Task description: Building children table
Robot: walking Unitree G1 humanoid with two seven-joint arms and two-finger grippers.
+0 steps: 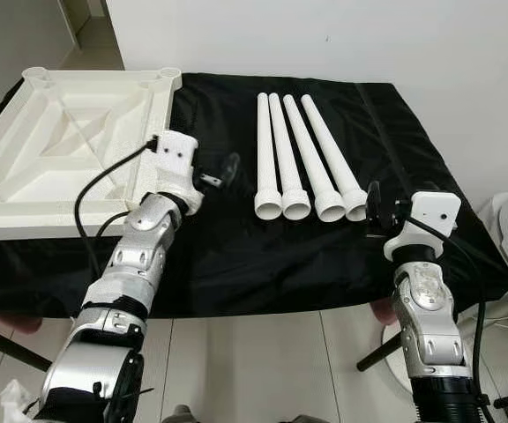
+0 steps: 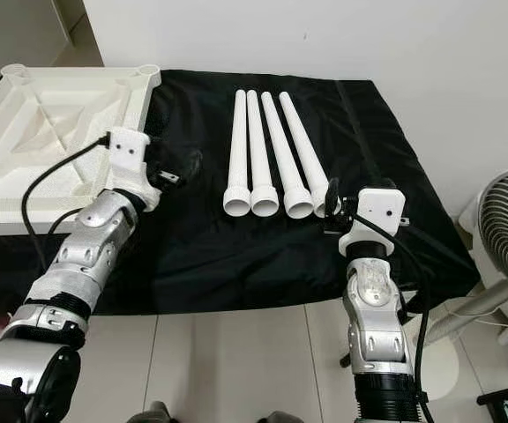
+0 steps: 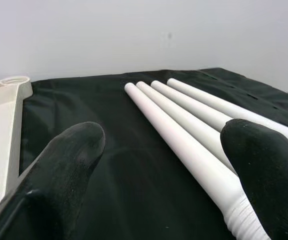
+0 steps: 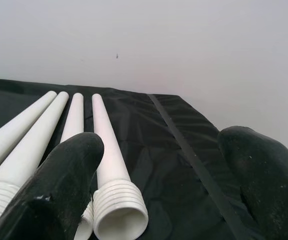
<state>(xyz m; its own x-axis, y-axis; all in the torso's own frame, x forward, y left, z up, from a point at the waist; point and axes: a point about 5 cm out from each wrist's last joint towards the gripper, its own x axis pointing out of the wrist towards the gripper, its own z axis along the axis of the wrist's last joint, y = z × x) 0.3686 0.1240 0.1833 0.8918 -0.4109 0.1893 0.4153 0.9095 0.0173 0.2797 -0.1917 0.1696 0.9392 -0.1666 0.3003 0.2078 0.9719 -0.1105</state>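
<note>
Tabletop: the square white plastic tabletop (image 1: 69, 150) lies upside down at the far left of the black cloth (image 1: 236, 256), ribs up and corner sockets showing, I judge so that legs can be pressed in from above.

Legs: four tapered white plastic table legs (image 1: 302, 167) lie side by side in the middle of the cloth, touching one another, ribbed wide ends toward me and thin ends toward the white wall (image 1: 324, 35). Laid that way, each collar is the near end for me to take.

Left claw: my left gripper (image 1: 223, 172) hovers over the cloth between the tabletop's right edge and the leftmost leg, fingers spread wide with nothing between them; its wrist view looks along the legs.

Right claw: my right gripper (image 1: 376, 210) sits just beside the near end of the rightmost leg, fingers parted wide and empty, apparently lined up for that collar.

Progress: no leg is fitted yet, so I judge building has barely begun.

Off-table: a white fan (image 2: 505, 229) stands at the right.
</note>
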